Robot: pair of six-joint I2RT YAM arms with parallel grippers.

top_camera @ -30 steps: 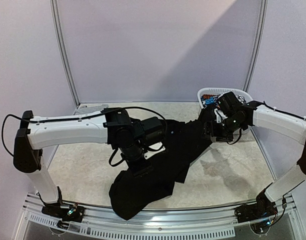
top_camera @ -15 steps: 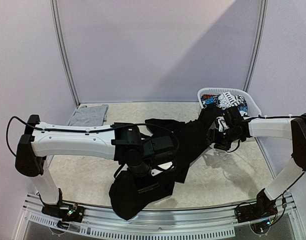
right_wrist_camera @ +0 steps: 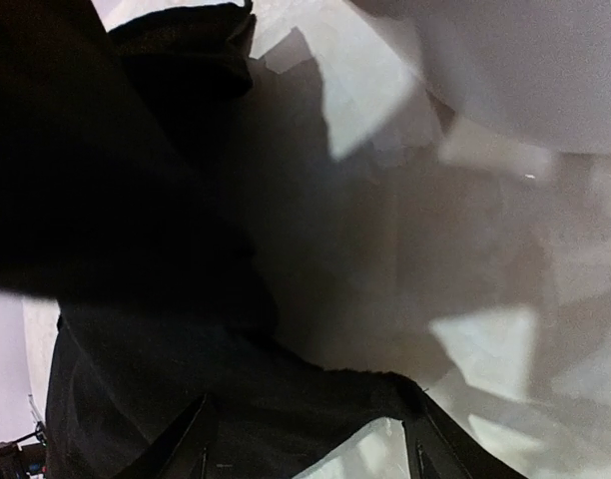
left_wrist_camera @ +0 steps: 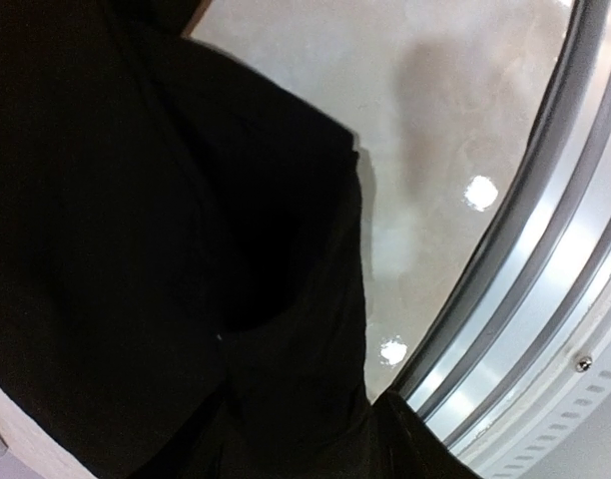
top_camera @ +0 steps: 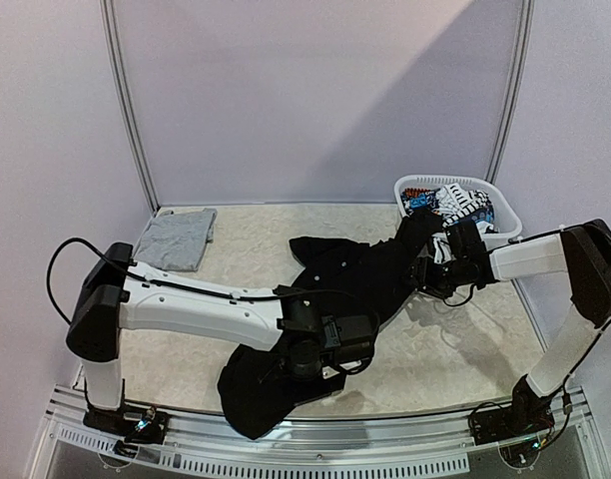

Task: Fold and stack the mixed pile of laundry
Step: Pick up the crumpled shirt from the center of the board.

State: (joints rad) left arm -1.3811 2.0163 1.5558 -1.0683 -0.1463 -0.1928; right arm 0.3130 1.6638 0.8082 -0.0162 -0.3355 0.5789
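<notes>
The large black garment (top_camera: 355,279) lies spread across the table from the near edge up to the basket. My left gripper (top_camera: 311,361) is low on its near part. In the left wrist view the black cloth (left_wrist_camera: 166,230) fills the frame and bunches into the jaws; one dark finger (left_wrist_camera: 417,447) shows, and the gripper is still part open. My right gripper (top_camera: 437,271) is at the garment's far right end. Its fingers (right_wrist_camera: 201,444) stand wide apart with the black cloth's edge (right_wrist_camera: 335,389) lying between them. The light grey top (top_camera: 176,238) lies flat at the far left. The printed piece (top_camera: 463,203) is in the basket.
The white laundry basket (top_camera: 495,188) stands at the far right, just behind my right gripper. The metal rail of the table's near edge (left_wrist_camera: 545,269) runs close by my left gripper. Bare tabletop (top_camera: 455,339) shows to the right of the garment.
My left arm has swung toward the near edge and to the right, staying on the black garment and uncovering the grey top. My right gripper has come down lower beside the basket.
</notes>
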